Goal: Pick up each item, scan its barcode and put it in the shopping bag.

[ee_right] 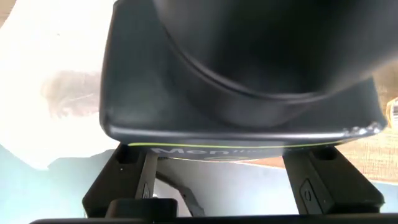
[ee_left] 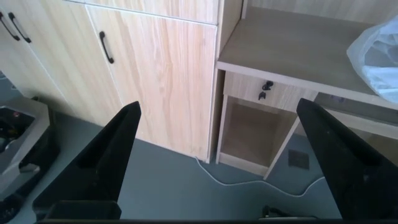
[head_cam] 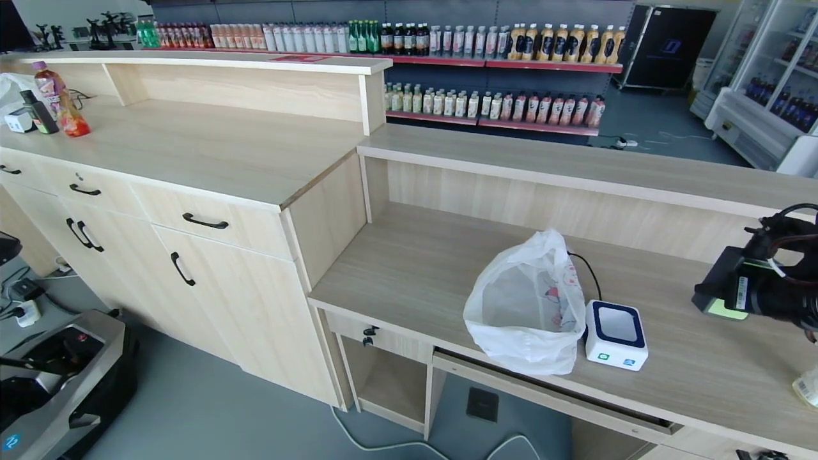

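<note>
The right gripper [head_cam: 763, 295], at the right edge of the head view, is clamped on a dark pack [head_cam: 721, 287] with a pale green end. It holds the pack in the air above the counter [head_cam: 415, 268], and a white label strip on the gripper faces the camera. In the right wrist view the pack sits between the two fingers [ee_right: 134, 177], and the white bag shows behind it. The scanner [head_cam: 615, 335], a small white box with a dark-framed window, sits lower centre-right, just beside the shopping bag [head_cam: 524, 306], which stands open-mouthed on the counter. The left gripper [ee_left: 214, 118] hangs spread wide and empty, over the floor in front of the cabinet doors. This looks like the scanning step: the pack is lifted but well apart from the scanner. Next the arm likely has to carry it toward centre frame, turn the pack's barcode to the window, then drop it in the bag.
</note>
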Motion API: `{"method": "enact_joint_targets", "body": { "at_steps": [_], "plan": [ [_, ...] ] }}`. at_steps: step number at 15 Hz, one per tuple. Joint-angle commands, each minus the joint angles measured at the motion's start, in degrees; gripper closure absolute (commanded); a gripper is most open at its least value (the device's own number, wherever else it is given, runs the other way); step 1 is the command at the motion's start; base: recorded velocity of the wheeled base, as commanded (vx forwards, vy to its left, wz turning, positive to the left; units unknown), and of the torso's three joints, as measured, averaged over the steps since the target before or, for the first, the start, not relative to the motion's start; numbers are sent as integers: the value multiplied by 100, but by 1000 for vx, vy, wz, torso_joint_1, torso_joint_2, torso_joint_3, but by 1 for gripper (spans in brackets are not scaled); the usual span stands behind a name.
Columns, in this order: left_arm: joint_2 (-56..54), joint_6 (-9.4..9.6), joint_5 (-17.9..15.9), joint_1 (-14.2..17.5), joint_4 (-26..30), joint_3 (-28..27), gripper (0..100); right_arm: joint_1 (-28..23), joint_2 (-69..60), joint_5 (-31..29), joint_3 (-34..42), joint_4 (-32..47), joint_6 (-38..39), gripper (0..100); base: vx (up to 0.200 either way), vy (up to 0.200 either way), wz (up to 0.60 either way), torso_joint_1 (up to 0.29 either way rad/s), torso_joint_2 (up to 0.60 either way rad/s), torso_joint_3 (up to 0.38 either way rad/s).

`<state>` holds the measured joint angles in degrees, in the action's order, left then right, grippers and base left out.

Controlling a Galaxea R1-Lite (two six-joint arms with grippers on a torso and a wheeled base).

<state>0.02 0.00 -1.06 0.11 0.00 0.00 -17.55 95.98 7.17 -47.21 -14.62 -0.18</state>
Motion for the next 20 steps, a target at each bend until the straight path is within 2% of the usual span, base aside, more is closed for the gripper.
{"method": "enact_joint_targets", "body": {
  "at_steps": [1, 2, 3, 4, 6, 12, 20],
  "plan": [
    [6, 0, 1, -2, 0, 0, 0, 182, 343, -497, -1123, 1286, 467, 100, 0, 0, 0, 0, 0, 0],
    [6, 0, 1, -2, 0, 0, 0, 182, 343, -497, -1123, 1286, 467, 100, 0, 0, 0, 0, 0, 0],
    [6, 0, 1, -2, 0, 0, 0, 393, 580, -699, -1686, 2059, 827, 100, 0, 0, 0, 0, 0, 0],
    [6, 0, 1, -2, 0, 0, 0, 516, 721, -831, -1835, 2156, 994, 100, 0, 0, 0, 0, 0, 0],
    [6, -9, 1, -2, 0, 0, 0, 613, 888, -1218, -1853, 2165, 1020, 100, 0, 0, 0, 0, 0, 0],
    [6, -9, 1, -2, 0, 0, 0, 797, 1318, -1244, -1501, 2156, 1354, 100, 0, 0, 0, 0, 0, 0],
    [6, 0, 1, -2, 0, 0, 0, 797, 1512, -1271, -1431, 1989, 1398, 100, 0, 0, 0, 0, 0, 0]
  ]
}}
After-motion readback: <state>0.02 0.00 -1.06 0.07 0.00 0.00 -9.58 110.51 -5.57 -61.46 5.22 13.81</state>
